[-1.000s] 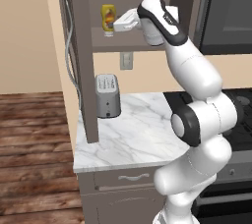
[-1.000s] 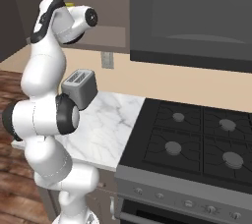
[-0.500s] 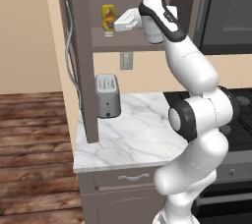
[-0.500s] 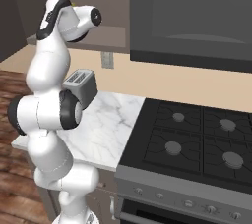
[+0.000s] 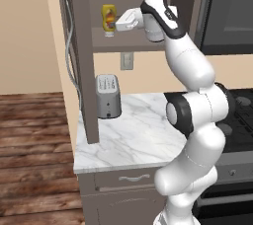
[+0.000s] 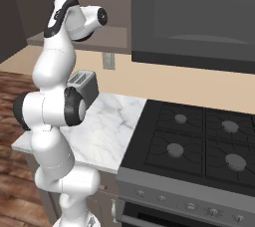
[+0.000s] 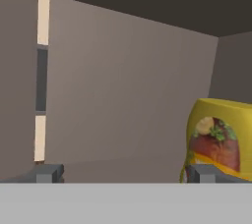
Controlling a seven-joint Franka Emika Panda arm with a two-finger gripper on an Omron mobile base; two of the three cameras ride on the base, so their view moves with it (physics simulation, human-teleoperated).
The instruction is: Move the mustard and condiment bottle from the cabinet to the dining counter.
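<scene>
The mustard [image 5: 108, 17] is a yellow squeeze bottle with a picture label, standing on the inner shelf of the open grey-brown cabinet [image 5: 148, 46]. My gripper [image 5: 115, 25] reaches into the cabinet from the right, level with the bottle and just beside it. In the hand view the mustard [image 7: 219, 137] stands at the right, right behind the right fingertip [image 7: 202, 173] and not between the two. The gripper [image 7: 125, 174] is open, with bare cabinet wall ahead of the gap. The condiment bottle and the dining counter are out of view.
The open cabinet door [image 5: 81, 56] hangs edge-on at the left, with its silver handle [image 5: 71, 46]. A toaster [image 5: 107, 95] stands on the small marble worktop [image 5: 133, 140] below. A black stove [image 6: 199, 141] lies to the right, under a dark microwave [image 6: 194, 12].
The arm's elbow and upper links have shifted a little, while the hand stays at the shelf next to the mustard. The jaws stay open.
</scene>
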